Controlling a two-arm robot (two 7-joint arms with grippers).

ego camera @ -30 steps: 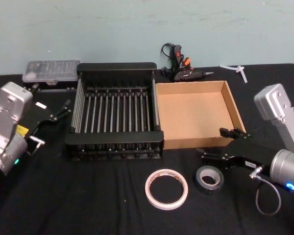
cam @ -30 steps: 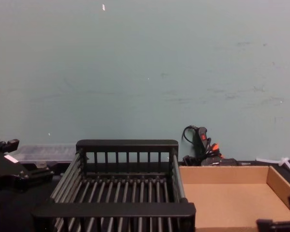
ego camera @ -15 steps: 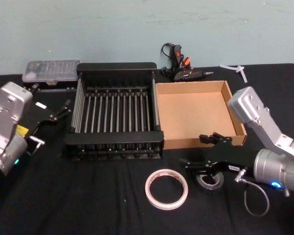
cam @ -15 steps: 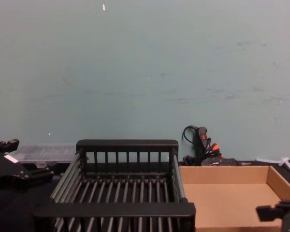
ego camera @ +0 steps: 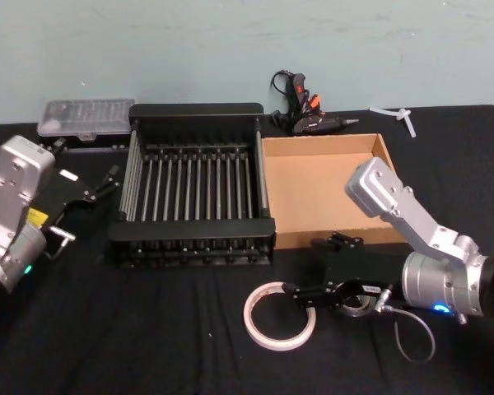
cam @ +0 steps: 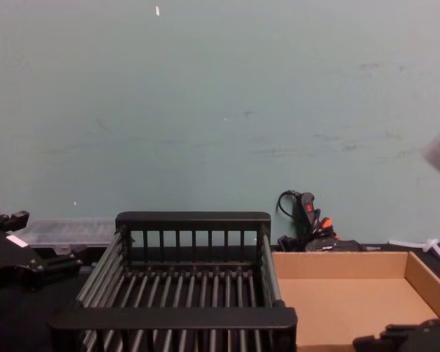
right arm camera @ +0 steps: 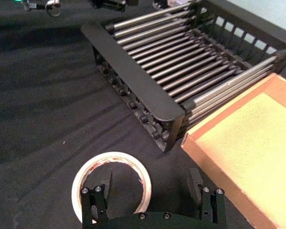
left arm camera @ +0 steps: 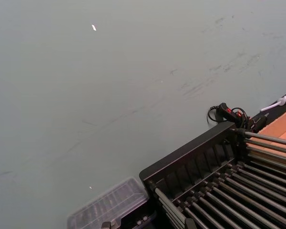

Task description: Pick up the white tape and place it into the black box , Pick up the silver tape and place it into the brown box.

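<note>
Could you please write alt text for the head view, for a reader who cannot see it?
The right gripper, fingers open, reaches left over the black table, above the silver tape and beside the white tape. Behind stand the black box and the brown box, side by side. The left gripper sits parked at the left.
</note>
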